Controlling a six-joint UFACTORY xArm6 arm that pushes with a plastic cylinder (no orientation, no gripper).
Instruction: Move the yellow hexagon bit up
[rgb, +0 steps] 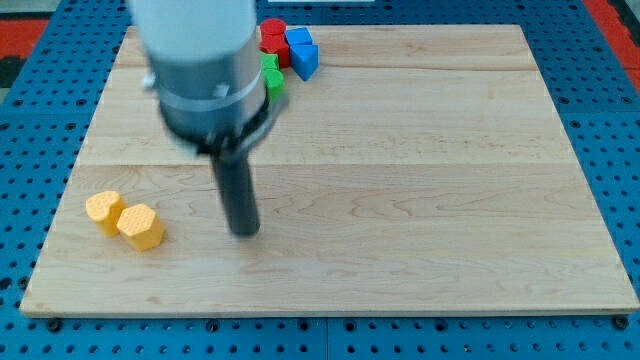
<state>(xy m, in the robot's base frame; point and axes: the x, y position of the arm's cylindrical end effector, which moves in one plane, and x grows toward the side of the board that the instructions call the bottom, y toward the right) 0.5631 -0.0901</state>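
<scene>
The yellow hexagon (141, 226) lies near the board's lower left corner. A second yellow block (104, 211), of rounded shape, touches it on its upper left. My tip (244, 231) rests on the board to the right of the hexagon, about a hand's width away, at nearly the same height in the view. The grey arm body hides the board above the rod.
At the view's top stand a red block (273, 37), a blue block (302, 53) and a green block (272, 79), partly hidden by the arm. The wooden board (420, 180) lies on a blue perforated table.
</scene>
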